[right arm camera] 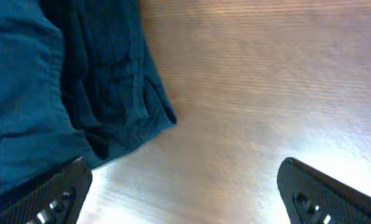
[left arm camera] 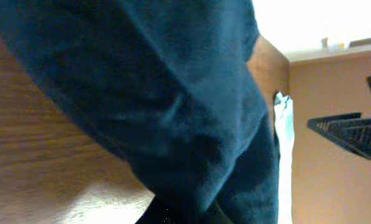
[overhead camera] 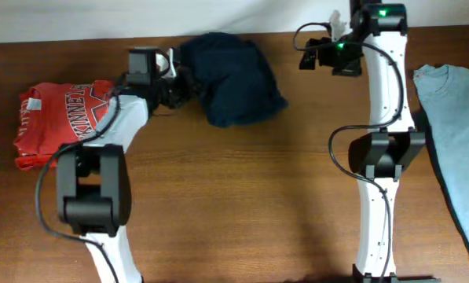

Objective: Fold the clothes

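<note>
Middle: bare table [overhead camera: 250, 196] between left arm [overhead camera: 93, 181] and right arm [overhead camera: 383, 157], a wide passage.
Far edge: heaped clothes [overhead camera: 230, 79] block it.
Left side: red shirt [overhead camera: 61, 122] beside the arm.
Right side: pale T-shirt [overhead camera: 454, 149] lines the edge.
Right gripper [right arm camera: 185, 168]: bare wood between spread fingers.

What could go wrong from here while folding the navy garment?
The navy garment lies bunched, so folding now could trap creases. The left gripper is at its edge, grip unclear; the cloth may slip. The right gripper is open and off the cloth, so a one-sided pull may drag it.
</note>
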Available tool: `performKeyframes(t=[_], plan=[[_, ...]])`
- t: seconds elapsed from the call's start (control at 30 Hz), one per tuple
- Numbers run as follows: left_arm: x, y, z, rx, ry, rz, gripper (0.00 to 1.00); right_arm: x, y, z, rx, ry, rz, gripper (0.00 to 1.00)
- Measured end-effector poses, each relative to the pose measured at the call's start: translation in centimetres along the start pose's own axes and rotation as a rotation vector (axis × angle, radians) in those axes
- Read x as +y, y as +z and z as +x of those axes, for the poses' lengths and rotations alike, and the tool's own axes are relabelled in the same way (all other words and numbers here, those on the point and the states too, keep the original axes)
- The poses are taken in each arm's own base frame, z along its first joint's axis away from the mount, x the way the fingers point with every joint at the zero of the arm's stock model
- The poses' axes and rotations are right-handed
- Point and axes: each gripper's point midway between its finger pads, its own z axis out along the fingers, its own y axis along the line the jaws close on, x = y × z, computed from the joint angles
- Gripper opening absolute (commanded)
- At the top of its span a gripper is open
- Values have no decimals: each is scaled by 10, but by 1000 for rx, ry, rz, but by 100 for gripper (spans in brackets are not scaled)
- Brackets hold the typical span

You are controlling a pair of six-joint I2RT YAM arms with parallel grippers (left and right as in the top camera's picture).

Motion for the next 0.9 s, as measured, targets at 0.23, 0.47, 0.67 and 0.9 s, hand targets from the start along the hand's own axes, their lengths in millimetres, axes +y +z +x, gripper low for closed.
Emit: performKeyframes(t=[0.23,0.47,0.67,0.9], plan=[[37,-15,14,45,-48,-150,48,42,41,0,18,-72,-103,99],[56,-26,15,58,-30,-202,67,50,70,-2,11,-100,-140,99],[57,-27,15,60,-10,-206,72,47,86,1,14,-164,-161,99],[57,-27,16,61,-7,-205,73,51,93,-3,-9,-216,-197,99]])
